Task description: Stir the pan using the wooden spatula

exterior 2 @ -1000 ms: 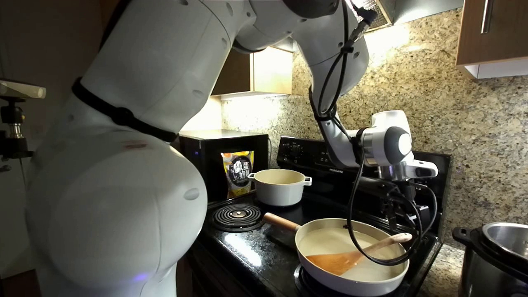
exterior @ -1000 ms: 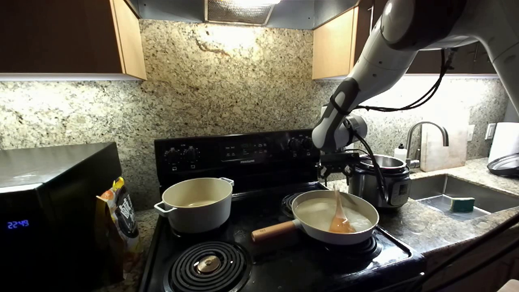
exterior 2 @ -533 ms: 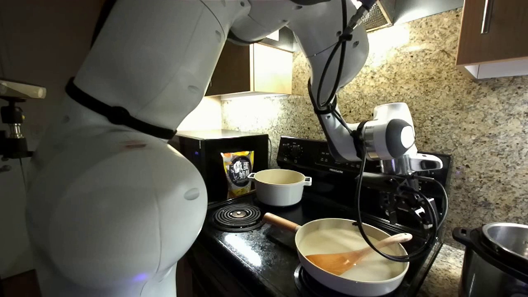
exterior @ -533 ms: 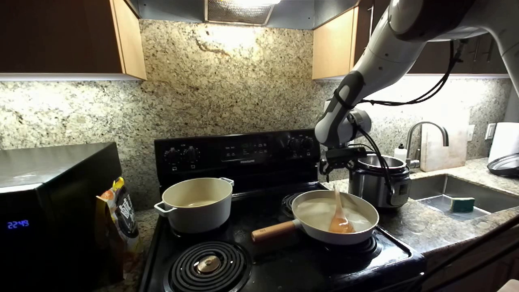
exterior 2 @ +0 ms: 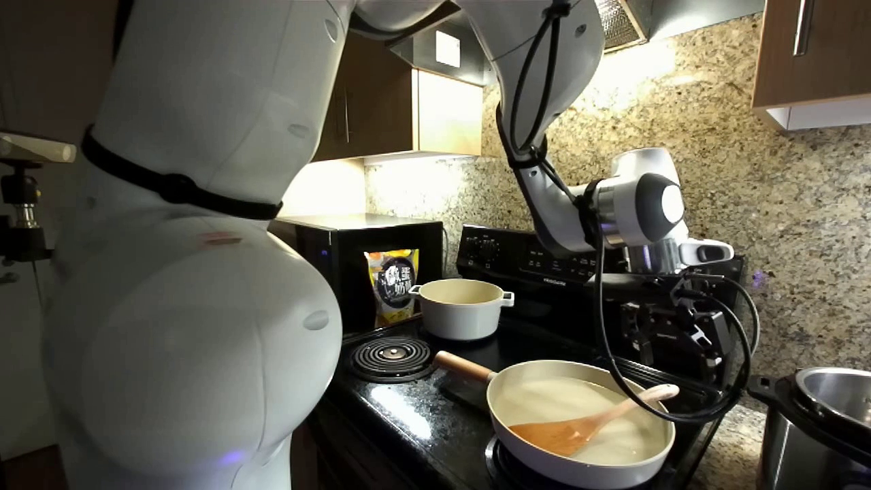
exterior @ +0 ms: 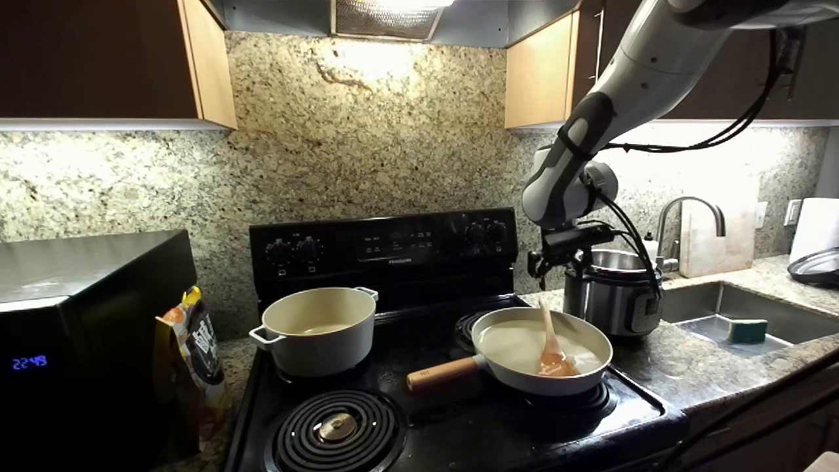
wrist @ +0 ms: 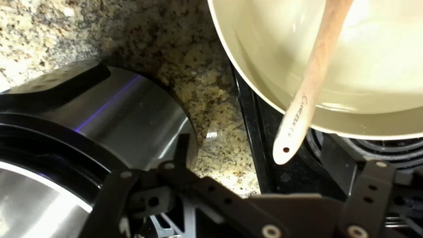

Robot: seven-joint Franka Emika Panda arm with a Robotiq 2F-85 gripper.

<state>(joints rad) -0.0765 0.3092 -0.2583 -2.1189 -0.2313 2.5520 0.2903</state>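
Granite wall point(exterior: 367, 164), black stove point(exterior: 459, 426). In the last second the claw point(wrist: 261, 152) drew up toward the cooker point(exterior: 613, 305), jaws wide apart, nothing held. The spatula point(exterior 2: 599, 420) slid slightly; it lies loose in the pan point(exterior: 544, 387), handle over the rim. Stirring looks paused or finished; can't say which. Arm point(exterior: 645, 78) arches down.

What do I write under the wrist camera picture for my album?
Open gripper, wooden spatula poking out of the pan, silver pot beside the stove.
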